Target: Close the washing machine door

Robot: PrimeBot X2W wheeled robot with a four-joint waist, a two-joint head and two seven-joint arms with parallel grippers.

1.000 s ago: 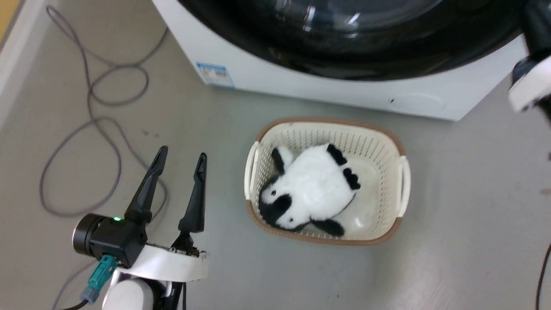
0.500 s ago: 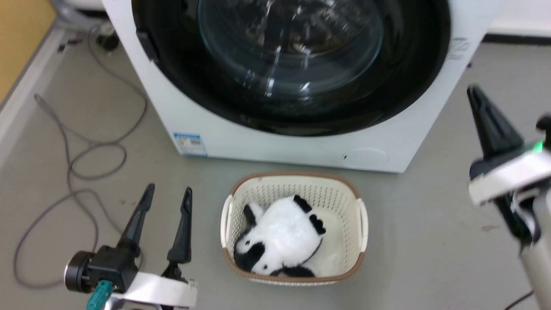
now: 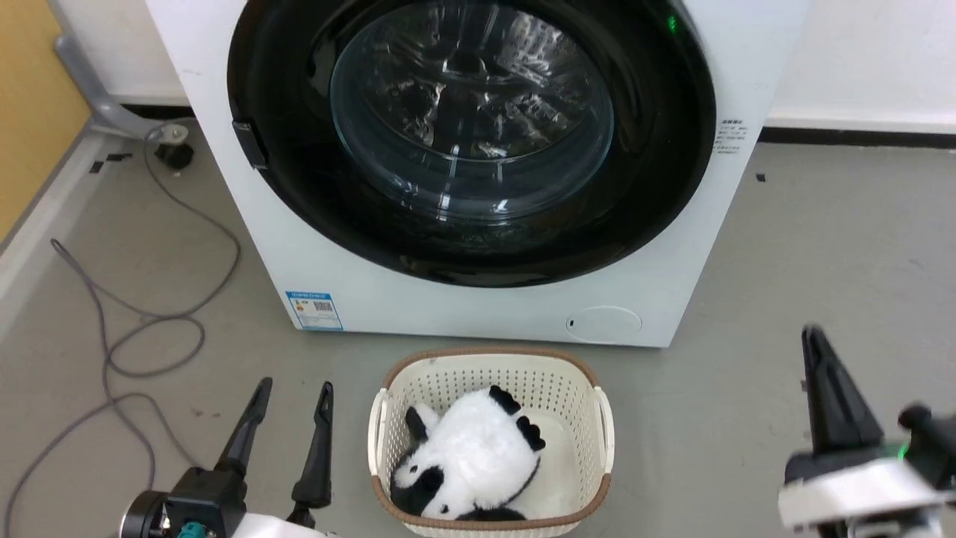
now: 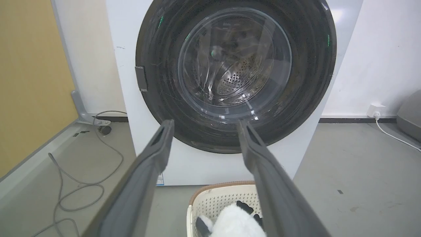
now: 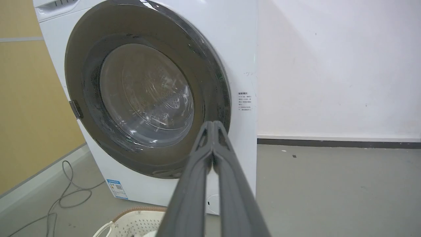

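The washing machine (image 3: 485,314) is a white box straight ahead. The washing machine door (image 3: 299,194), a glossy black ring around a clear glass bowl, lies flat against its front; the steel drum shows through the glass. My left gripper (image 3: 294,388) is open at the lower left, empty, well short of the machine. My right gripper (image 3: 814,344) is shut on nothing at the lower right, also clear of the machine. In the left wrist view the open left gripper (image 4: 204,123) points at the door (image 4: 158,65). In the right wrist view the shut right gripper (image 5: 213,124) points at the door's (image 5: 85,72) right rim.
A cream basket (image 3: 489,360) with a black-and-white plush toy (image 3: 463,463) stands on the floor between my grippers, just before the machine. A grey cable (image 3: 149,329) loops over the floor at the left. A yellow panel (image 3: 30,90) borders the left side.
The head camera has tilted up, so most of the door now shows. My right gripper has drawn back from the machine's right side and slightly up. The left gripper has moved a little.
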